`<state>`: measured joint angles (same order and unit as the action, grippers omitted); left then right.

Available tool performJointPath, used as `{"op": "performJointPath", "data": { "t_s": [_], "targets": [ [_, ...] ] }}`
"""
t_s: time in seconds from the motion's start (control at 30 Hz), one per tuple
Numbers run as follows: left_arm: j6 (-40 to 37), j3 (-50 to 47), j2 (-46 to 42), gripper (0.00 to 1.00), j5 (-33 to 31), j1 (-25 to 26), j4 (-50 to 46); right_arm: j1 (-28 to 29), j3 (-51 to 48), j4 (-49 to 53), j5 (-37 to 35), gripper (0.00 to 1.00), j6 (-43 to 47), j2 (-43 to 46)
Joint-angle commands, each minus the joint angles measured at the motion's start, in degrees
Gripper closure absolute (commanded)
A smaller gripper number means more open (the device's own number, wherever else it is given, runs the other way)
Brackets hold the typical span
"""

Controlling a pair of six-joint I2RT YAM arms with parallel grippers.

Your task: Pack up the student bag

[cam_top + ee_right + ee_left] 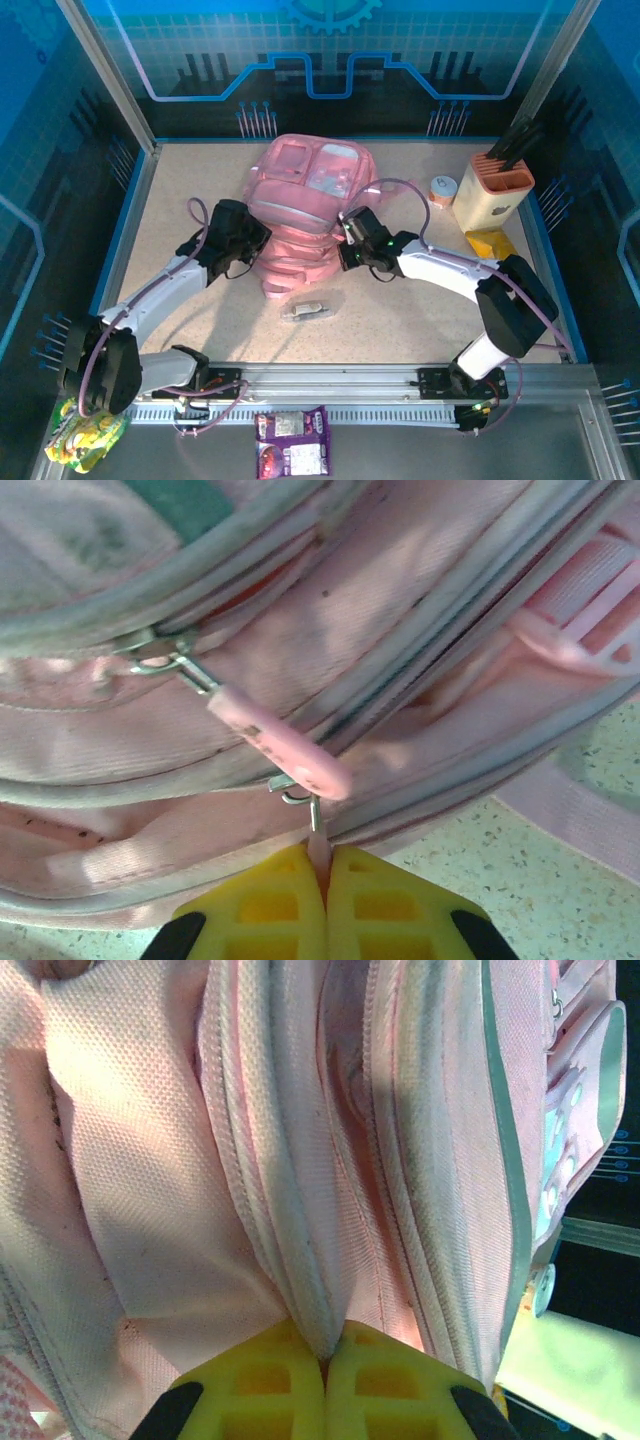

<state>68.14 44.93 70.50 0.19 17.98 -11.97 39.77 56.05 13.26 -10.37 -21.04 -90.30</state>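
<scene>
Bag (305,215): matt woven pink cloth. Zip pull (280,742): smooth pink plastic, metal ring. Pads (255,905): yellow matt plastic. Table (400,320): speckled, matt.

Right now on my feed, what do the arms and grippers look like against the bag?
Both the left arm and right arm have white link shells, black joint housings and a mauve cable looping alongside. The left gripper and right gripper have bright yellow fingers with square recesses, on black mounts. A green light glows on the right wrist. None matches the pink student bag.
</scene>
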Motion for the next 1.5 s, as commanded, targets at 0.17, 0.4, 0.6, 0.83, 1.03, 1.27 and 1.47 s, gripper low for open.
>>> {"op": "performJointPath", "data": {
  "t_s": [0.17,0.4,0.6,0.83,1.03,1.27,1.47],
  "targets": [
    [-12.4,7.8,3.2,1.00,2.5,-9.0,1.1,2.4,3.3,3.9,-0.7,1.00,1.9,1.5],
    [-18.9,9.9,5.4,0.80,4.9,-12.1,0.7,8.2,8.4,2.0,3.2,1.00,-1.7,-4.7],
    [-4.1,-1.8,-4.9,0.54,8.8,-8.6,4.9,9.4,8.7,-0.1,5.0,1.00,-3.5,-7.9],
    [13.8,-10.0,-9.8,0.44,-5.3,5.9,6.2,9.7,8.5,-0.1,4.8,1.00,-3.9,-8.3],
    [19.0,-5.8,-0.3,0.46,-8.6,12.7,7.4,9.8,8.4,-0.1,4.0,1.00,-3.6,-7.4],
    [23.6,-5.2,4.7,0.59,-15.3,16.2,8.8,9.7,8.0,-1.1,4.7,1.00,-3.4,-7.3],
    [23.4,-2.5,8.4,0.71,-18.4,16.6,8.1,9.7,8.4,-1.4,4.3,1.00,-2.6,-7.9]
  ]
}}
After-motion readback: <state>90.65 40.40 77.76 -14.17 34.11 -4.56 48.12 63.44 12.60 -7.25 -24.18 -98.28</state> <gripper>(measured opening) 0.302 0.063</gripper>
